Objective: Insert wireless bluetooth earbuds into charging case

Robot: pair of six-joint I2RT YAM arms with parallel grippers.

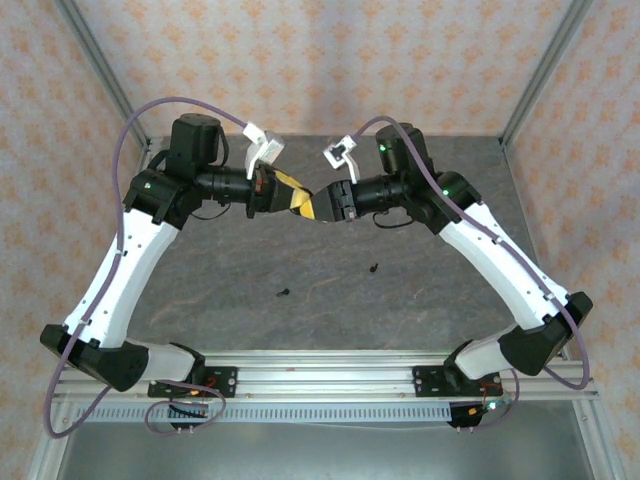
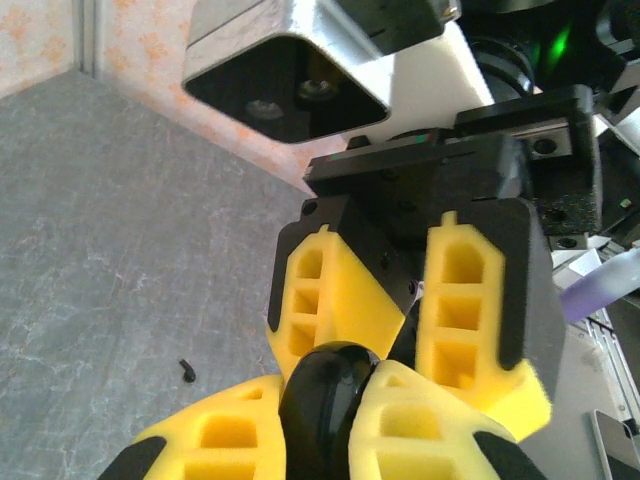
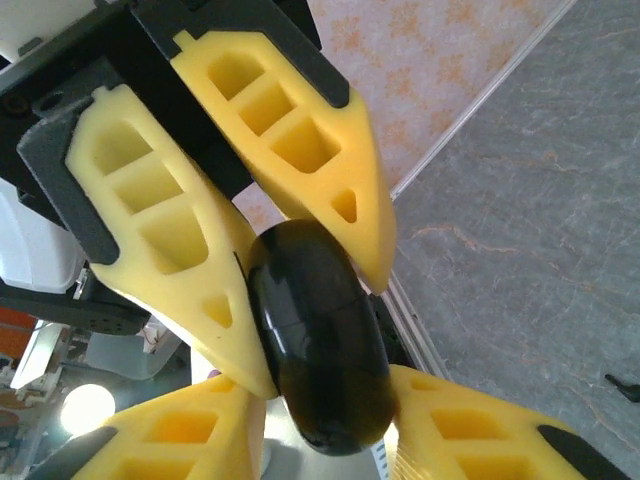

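Observation:
Both grippers meet tip to tip above the middle of the table. My left gripper [image 1: 297,200] [image 2: 325,390] is shut on a glossy black charging case [image 2: 322,410], closed, its seam showing in the right wrist view. My right gripper [image 1: 318,208] [image 3: 322,405] faces it and has its yellow fingers against the other end of the same case [image 3: 320,340]. Two tiny black earbuds lie on the grey table below: one earbud [image 1: 374,267] [image 3: 625,385] to the right and another earbud [image 1: 284,293] [image 2: 187,371] nearer the arm bases.
The grey stone-look table [image 1: 440,290] is bounded by aluminium frame posts [image 1: 100,70] and patterned walls. A metal rail [image 1: 330,370] with the arm bases runs along the near edge.

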